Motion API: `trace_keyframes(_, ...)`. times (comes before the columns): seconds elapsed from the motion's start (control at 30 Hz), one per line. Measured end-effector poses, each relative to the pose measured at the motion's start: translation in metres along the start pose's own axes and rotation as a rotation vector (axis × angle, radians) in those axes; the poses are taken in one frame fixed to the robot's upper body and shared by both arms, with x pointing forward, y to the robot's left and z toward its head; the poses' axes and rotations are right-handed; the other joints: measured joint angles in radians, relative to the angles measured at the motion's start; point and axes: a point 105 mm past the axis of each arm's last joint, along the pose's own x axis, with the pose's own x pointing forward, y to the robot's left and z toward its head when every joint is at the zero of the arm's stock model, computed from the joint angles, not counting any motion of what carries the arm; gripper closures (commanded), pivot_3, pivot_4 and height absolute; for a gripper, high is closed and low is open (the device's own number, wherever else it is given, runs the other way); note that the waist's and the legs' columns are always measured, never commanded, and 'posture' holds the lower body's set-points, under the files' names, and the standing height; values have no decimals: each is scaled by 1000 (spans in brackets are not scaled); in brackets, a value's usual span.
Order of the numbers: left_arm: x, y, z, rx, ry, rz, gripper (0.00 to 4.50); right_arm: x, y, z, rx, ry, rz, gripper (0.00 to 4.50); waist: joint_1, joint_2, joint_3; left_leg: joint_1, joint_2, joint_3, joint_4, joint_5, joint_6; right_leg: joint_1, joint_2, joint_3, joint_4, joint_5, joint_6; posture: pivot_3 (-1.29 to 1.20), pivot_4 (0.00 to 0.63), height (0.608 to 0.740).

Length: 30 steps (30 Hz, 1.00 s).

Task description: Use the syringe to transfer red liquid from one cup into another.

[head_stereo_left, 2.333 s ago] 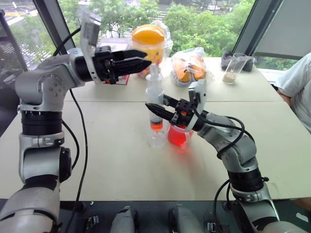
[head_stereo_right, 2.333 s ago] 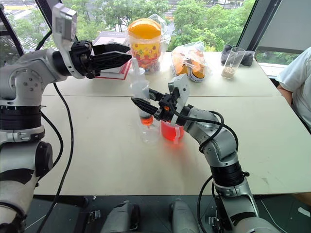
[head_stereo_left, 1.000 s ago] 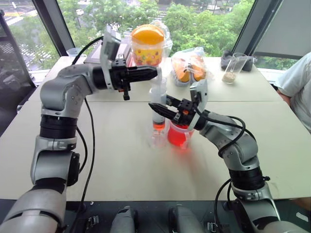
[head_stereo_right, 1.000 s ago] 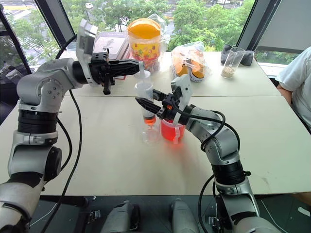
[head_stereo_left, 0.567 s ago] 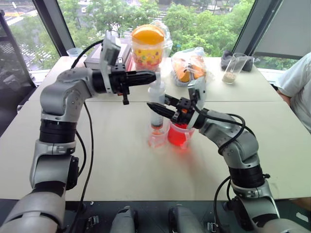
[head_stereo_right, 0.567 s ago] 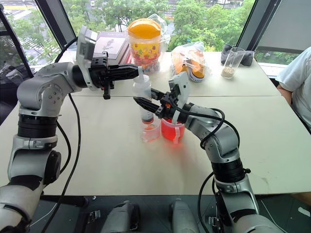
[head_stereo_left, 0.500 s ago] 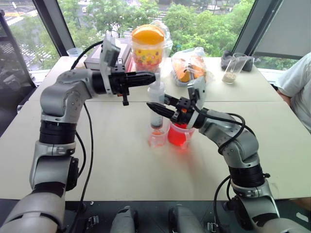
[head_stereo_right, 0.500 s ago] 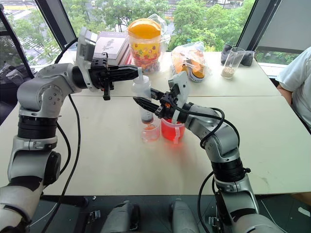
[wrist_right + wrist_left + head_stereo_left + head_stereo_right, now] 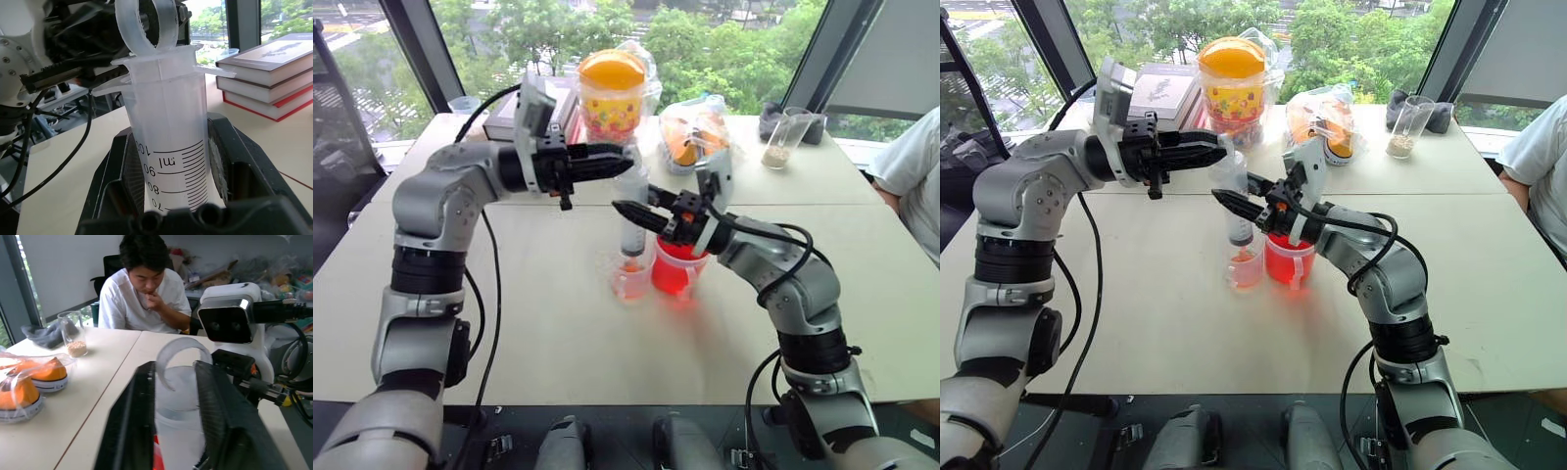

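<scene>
Clear plastic syringe upright over small clear cup, tip down inside it, red liquid in that cup; bigger red cup just right of it, mid-worktop. Right claw clamped round barrel; right wrist view shows fingers pressing both sides, ml marks legible. Left claw level at plunger top; left wrist view shows fingers parted either side of plunger ring, plus person seated at worktop's far end.

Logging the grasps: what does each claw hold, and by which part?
The right claw clamps the syringe around its barrel. The left claw straddles its plunger ring, a firm grip unclear.
</scene>
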Motion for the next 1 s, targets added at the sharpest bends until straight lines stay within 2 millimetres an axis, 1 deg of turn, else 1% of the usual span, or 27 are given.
trace_keyframes(0.1,3,-2,-6,-36,18,-23,264,3,3,11,-16,-48,14,3058,1,0,0,0,0,0,0,0,0,0,0,0,0,0,0,0,150,740)
trace_keyframes(0.13,1,-1,-7,-44,21,-18,52,3,4,13,-23,-58,20,3058,0,0,0,0,0,0,0,0,0,0,0,0,0,0,0,0,150,740)
trace_keyframes(0.2,-5,2,-5,-57,22,2,52,3,5,13,-23,-61,21,3058,0,0,0,0,0,0,0,0,0,0,0,0,0,0,0,0,150,740)
trace_keyframes(0.33,-24,9,4,-69,17,65,52,0,1,16,-23,-76,5,3058,-1,0,0,0,0,0,0,0,0,0,0,0,0,0,0,0,150,740)
trace_keyframes(0.43,-38,13,10,-50,9,118,52,0,3,11,-13,-62,14,3058,0,0,0,0,0,0,0,0,0,0,0,0,0,0,0,0,150,740)
trace_keyframes(0.5,-44,13,7,-54,18,132,52,0,3,11,-10,-58,17,3058,1,0,0,0,0,0,0,0,0,0,0,0,0,0,0,0,150,740)
trace_keyframes(0.6,-48,11,-4,-82,35,139,52,0,4,9,9,-44,27,3058,2,0,0,0,0,0,0,0,0,0,0,0,0,0,0,0,150,740)
trace_keyframes(0.67,-51,9,-9,-87,47,142,52,0,4,12,42,-43,37,3058,2,0,0,0,0,0,0,0,0,0,0,0,0,0,0,0,150,740)
trace_keyframes(0.73,-52,7,-13,-91,57,142,52,2,4,30,87,-71,62,3058,2,0,0,0,0,0,0,0,0,0,0,0,0,0,0,0,150,740)
trace_keyframes(0.77,-52,7,-16,-96,60,143,52,2,3,45,89,-92,72,3058,2,0,0,0,0,0,0,0,0,0,0,0,0,0,0,0,150,740)
trace_keyframes(0.8,-51,6,-18,-99,60,142,52,2,1,59,71,-89,70,3058,2,0,0,0,0,0,0,0,0,0,0,0,0,0,0,0,150,740)
trace_keyframes(0.87,-50,4,-22,-99,65,140,52,-1,-8,79,48,-87,38,3058,2,0,0,0,1,0,0,0,0,0,0,0,0,0,0,0,150,740)
trace_keyframes(0.9,-50,3,-24,-103,65,138,52,-2,-16,84,48,-71,3,3058,2,0,0,0,0,1,0,0,0,0,-1,0,0,0,0,0,150,740)
trace_keyframes(0.93,-48,1,-25,-105,64,133,52,-3,-29,88,58,-36,-53,3058,3,0,0,0,0,1,0,0,0,0,-1,0,0,0,0,0,150,740)
trace_keyframes(1.0,-45,-3,-29,-107,63,119,52,-11,-64,98,93,62,-212,3058,4,0,0,-1,0,2,0,0,0,-1,-2,1,0,0,-1,0,150,740)
